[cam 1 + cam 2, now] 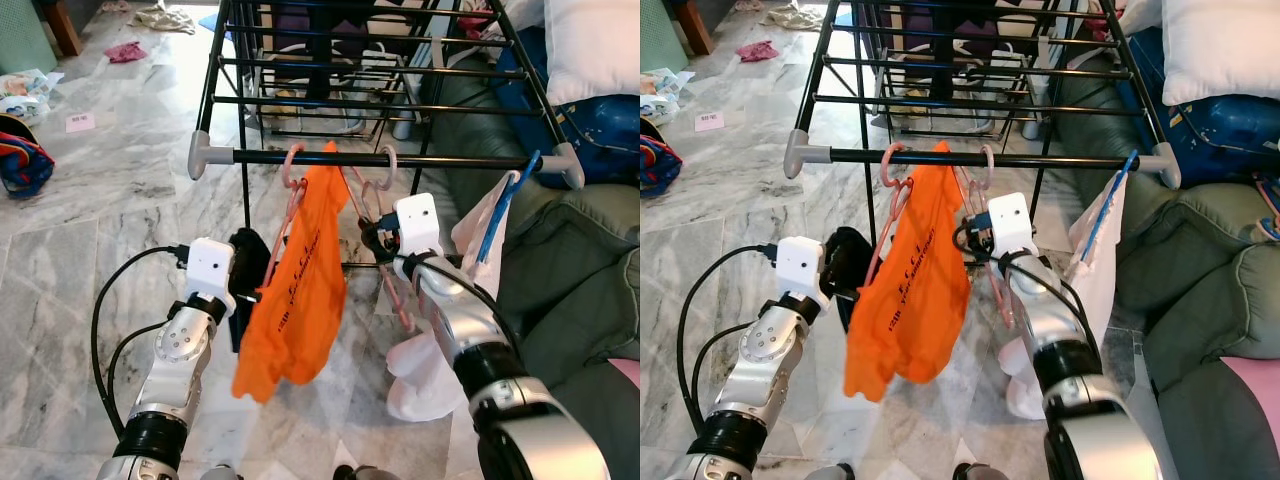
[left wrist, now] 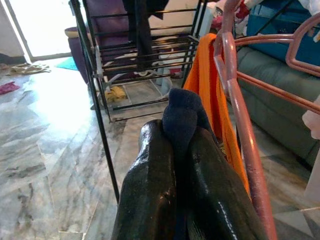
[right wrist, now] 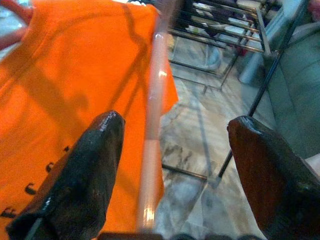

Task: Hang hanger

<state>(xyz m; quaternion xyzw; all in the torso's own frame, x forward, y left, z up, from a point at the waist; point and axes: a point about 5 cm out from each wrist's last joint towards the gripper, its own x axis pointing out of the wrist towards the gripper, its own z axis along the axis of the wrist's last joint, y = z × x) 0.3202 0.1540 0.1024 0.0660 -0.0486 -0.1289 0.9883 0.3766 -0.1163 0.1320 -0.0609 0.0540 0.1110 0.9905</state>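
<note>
My right gripper (image 3: 170, 165) gapes wide, the pink hanger (image 3: 152, 135) between its fingers, hooked on the rack's front bar (image 1: 400, 159). My left gripper (image 2: 180, 135) is clenched on dark cloth (image 2: 181, 117) beside the orange shirt (image 1: 295, 280).

rack (image 1: 400, 158) front bar across top-centre | shirt (image 1: 295, 290) on hanger (image 1: 290, 195) hangs from bar, centre | 2nd hanger (image 1: 385, 240) just right of shirt | cloth (image 1: 480, 240) at bar's right end | sofa (image 1: 580, 260) right of rack | bag (image 1: 20, 160) far left on floor (image 1: 100, 230)
</note>
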